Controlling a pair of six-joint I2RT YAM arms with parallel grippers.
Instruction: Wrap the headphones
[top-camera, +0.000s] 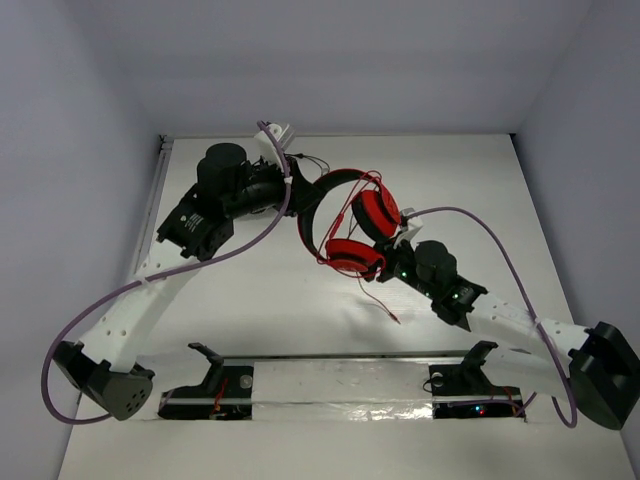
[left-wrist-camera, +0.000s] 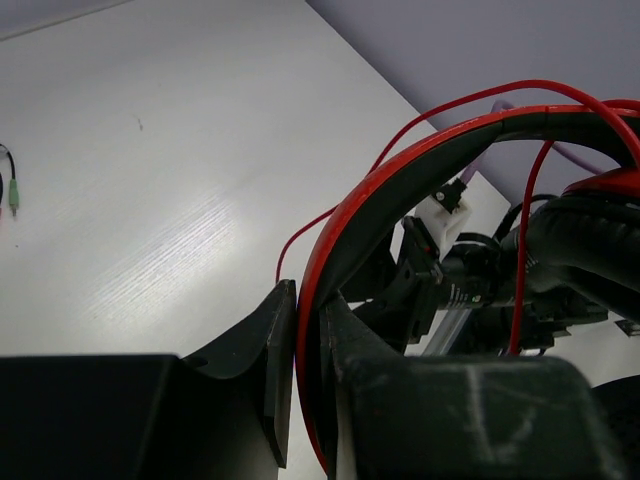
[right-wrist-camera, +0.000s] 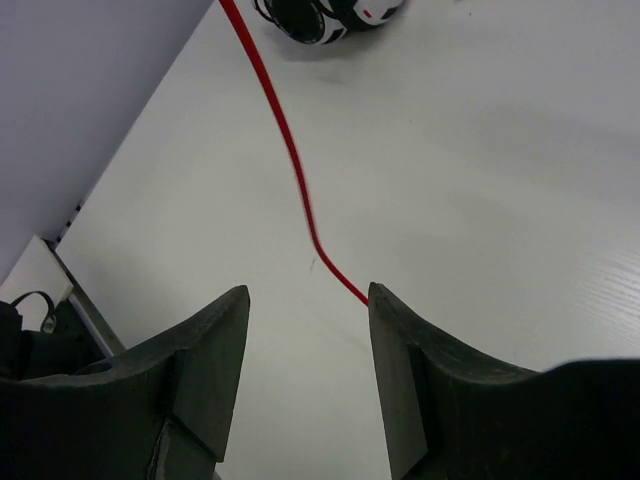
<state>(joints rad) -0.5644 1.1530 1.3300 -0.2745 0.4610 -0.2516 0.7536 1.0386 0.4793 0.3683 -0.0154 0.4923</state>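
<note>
A: Anything hidden or cut off?

B: Plenty. From above, cannot see the fingertips of the right gripper (right-wrist-camera: 308, 300); tucked behind the lower ear cup (top-camera: 353, 256) of the headphones (top-camera: 350, 222). In the right wrist view, a black-and-white item (right-wrist-camera: 325, 15) sliced by the upper edge, too little to name. At the left edge of the left wrist view, a small green plug (left-wrist-camera: 14, 195), partly out of frame.

A: Arm poses?

B: Left arm (top-camera: 150, 290) reaching from lower left up to centre, left gripper (left-wrist-camera: 308, 310) clamped on the red headband (left-wrist-camera: 400, 170). Right arm (top-camera: 500, 315) stretched in from lower right, fingers spread apart, holding nothing. Thin red cable (right-wrist-camera: 290, 150) running down from the upper edge, lost behind the right-hand finger's tip.

A: Headphones' place?

B: Centre of the top view, between both wrists, cable tail trailing toward lower centre.

A: Writing?

B: White print (top-camera: 195, 222) on the left arm, too small to read.
</note>
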